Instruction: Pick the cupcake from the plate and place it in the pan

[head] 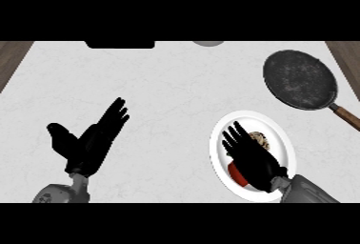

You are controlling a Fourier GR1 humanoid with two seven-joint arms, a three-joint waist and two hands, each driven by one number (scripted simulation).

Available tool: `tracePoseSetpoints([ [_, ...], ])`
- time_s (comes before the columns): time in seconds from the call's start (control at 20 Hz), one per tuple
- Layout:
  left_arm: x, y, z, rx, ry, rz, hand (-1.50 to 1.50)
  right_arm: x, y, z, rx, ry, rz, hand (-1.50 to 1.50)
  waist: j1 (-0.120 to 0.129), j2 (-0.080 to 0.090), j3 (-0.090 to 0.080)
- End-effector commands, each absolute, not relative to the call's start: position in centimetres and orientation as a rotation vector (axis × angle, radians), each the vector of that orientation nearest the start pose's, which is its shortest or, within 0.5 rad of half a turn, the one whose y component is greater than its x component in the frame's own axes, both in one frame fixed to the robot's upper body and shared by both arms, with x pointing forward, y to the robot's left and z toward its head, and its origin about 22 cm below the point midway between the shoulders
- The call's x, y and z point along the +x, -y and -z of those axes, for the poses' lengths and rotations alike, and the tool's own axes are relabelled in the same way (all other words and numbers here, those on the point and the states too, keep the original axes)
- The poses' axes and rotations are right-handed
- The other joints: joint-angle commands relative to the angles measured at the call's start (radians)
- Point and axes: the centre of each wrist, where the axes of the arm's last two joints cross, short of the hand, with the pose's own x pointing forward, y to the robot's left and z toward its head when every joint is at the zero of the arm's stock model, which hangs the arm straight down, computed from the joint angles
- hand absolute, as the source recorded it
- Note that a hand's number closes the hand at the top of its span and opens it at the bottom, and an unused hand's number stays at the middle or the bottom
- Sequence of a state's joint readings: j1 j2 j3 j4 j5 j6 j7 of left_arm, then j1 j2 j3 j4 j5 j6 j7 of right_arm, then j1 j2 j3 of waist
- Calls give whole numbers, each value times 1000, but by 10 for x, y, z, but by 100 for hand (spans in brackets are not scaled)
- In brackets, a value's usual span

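Over the plate (281, 138), right hand (255, 159)

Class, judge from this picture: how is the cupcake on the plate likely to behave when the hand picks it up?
The cupcake looks small beside the right hand above it, so probably light. Its speckled top suggests a soft crumb that might dent if squeezed. It sits near the white plate rim, so a sideways nudge could tip it.

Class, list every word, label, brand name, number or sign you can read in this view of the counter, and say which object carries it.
None: no readable text anywhere.
The pan, the plate, the cupcake and the counter carry no writing.
The left hand and right hand are plain black, without markings.
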State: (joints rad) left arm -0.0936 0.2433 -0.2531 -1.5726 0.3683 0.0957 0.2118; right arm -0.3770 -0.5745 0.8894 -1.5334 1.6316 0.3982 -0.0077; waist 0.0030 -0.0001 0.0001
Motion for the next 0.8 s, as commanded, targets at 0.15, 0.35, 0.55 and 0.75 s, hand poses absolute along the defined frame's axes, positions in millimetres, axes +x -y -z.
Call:
tracePoseSetpoints([
  [0.15,264,-226,-23,-234,1371,75,0,257,174,-7,-1154,1019,-2671,150,1,1,0],
  [0.35,247,-228,-5,-241,1344,76,0,272,172,1,-1205,1085,-2738,150,5,1,0],
  [0.55,250,-217,-2,-232,1349,78,0,275,182,14,-1249,1131,-2736,150,2,1,0],
  [0.75,254,-217,-15,-230,1355,80,0,297,163,-11,-1210,1161,-2247,150,-9,1,1],
])
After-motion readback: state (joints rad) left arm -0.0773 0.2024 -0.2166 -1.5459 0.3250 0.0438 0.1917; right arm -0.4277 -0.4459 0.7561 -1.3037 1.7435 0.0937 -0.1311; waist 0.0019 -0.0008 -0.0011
